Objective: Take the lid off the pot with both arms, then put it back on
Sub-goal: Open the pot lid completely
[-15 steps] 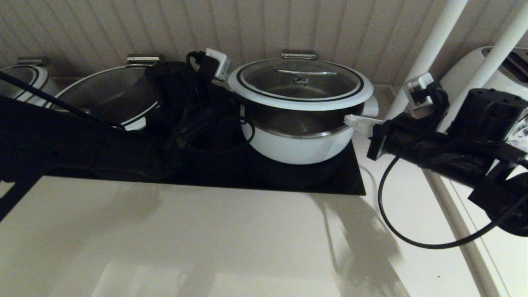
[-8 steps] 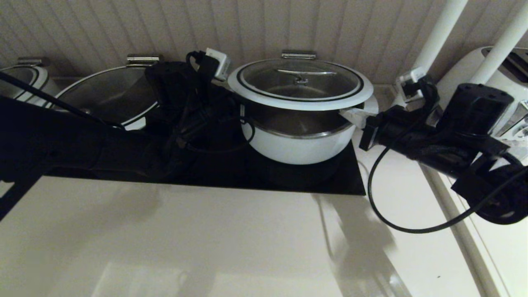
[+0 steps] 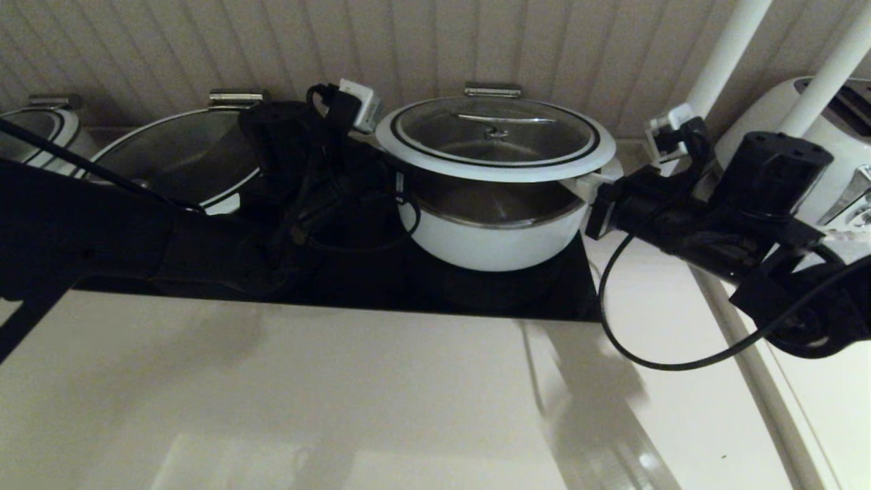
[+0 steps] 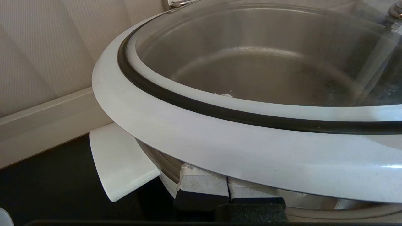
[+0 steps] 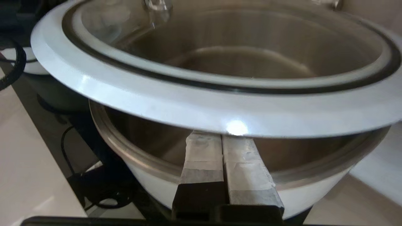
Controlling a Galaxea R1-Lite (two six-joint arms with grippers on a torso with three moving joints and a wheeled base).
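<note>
The lid [image 3: 495, 136], glass with a broad white rim, hovers level above the white pot [image 3: 497, 241] with a gap that shows the pot's steel inside. My left gripper [image 4: 226, 179] is shut. Its fingertips sit under the lid's left rim, next to the pot's stubby side handle [image 4: 119, 163]. In the head view the arm hides it. My right gripper [image 5: 221, 136] is shut. Its fingertips are tucked under the lid's right rim above the pot's steel rim, and it also shows in the head view [image 3: 588, 187]. Neither gripper clamps the lid.
The pot stands on a black cooktop [image 3: 517, 299]. A wider lid [image 3: 170, 156] and another pot [image 3: 41, 129] are at the back left. A white toaster [image 3: 840, 109] and two white posts [image 3: 725, 54] stand at the right. The pale countertop [image 3: 340, 395] lies in front.
My right arm has moved slightly left, bringing its shut fingers further under the lid's right rim. The left arm and lid have not moved.
</note>
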